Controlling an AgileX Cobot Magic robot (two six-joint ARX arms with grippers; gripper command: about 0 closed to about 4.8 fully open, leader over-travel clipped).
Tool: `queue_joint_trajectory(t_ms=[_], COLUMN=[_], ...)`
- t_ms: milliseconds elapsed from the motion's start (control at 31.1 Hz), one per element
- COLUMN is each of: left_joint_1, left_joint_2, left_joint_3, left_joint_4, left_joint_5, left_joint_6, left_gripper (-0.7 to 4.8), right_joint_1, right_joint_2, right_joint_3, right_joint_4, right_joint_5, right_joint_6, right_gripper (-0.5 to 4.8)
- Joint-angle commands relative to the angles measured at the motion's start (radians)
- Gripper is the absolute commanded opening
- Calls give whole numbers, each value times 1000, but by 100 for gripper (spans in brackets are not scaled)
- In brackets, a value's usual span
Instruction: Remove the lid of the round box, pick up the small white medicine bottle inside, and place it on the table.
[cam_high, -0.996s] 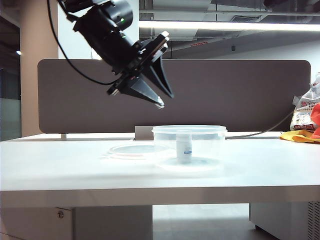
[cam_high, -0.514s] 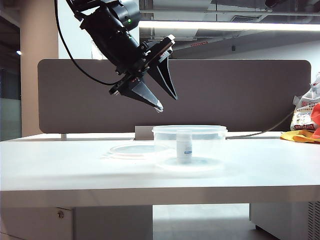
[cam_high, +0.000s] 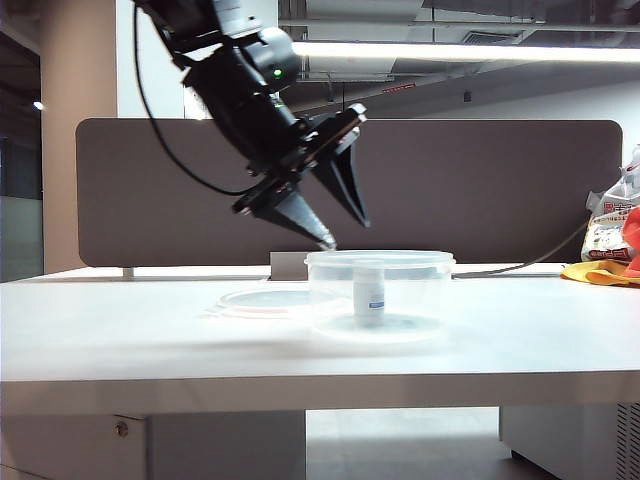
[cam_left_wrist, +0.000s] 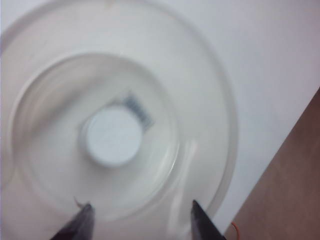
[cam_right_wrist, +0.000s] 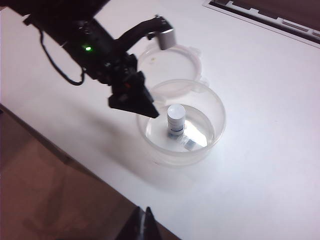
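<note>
The round box (cam_high: 405, 270) stands uncovered on the white table (cam_high: 150, 340), with the small white medicine bottle (cam_high: 369, 292) upright inside it. The lid (cam_high: 268, 299) lies flat on the table, touching the box's left side. My left gripper (cam_high: 345, 232) hangs open just above the box's left rim, slanting down. From its wrist I look straight down at the bottle's cap (cam_left_wrist: 112, 135) inside the box (cam_left_wrist: 210, 100), with the left gripper (cam_left_wrist: 141, 207) empty. My right gripper (cam_right_wrist: 143, 214) is shut and empty, high above the table's edge, well away from the box (cam_right_wrist: 212, 107), bottle (cam_right_wrist: 175, 116) and lid (cam_right_wrist: 172, 62).
A dark grey-brown partition panel (cam_high: 500, 180) runs behind the table. A plastic bag and yellow cloth (cam_high: 612, 250) lie at the far right. White tabletop (cam_right_wrist: 265, 165) stretches on all sides of the box. The left arm (cam_right_wrist: 85, 45) reaches over the table beside the lid.
My left gripper has come down and to the right, from above the lid to just over the box's rim, and its jaws have spread wider. Box, bottle and lid have not moved.
</note>
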Motion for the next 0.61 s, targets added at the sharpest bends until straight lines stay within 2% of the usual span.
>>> queue_joint_trajectory(t_ms=[32,64,161,257,418,450,482,611], left_joint_1=[-28,-38,-38,-36,-36,-38,-40,-58], left_joint_2=[46,71,127,142,141,141,141,140], left_joint_3=[89,125,188,194,204,205,205,205], left_joint_4=[-16,-35,-76,-75,-68,-70,-71,-70], left_joint_5=[-25,-59,-67,-155,-155,-154,-154,-154], left_joint_6=[-2,-1,-1,24,33,37,37,52], left_gripper=[249,249,249,250,259,297,312,312], right_joint_1=[0,0,0,0,0,0,0,0], right_joint_2=[-3,-3,-3,-3,-2,-2,-2,7], right_joint_3=[4,4,4,4,3,3,3,3], right_joint_4=[-15,-28,-39,-53,-46,-46,-46,-50], right_joint_5=[2,3,5,5,5,5,5,5], right_joint_6=[-8,-18,-20,-24,-24,-24,-25,-24], right_gripper=[-8,-8,-8,-8,-8,-8,-8,-8])
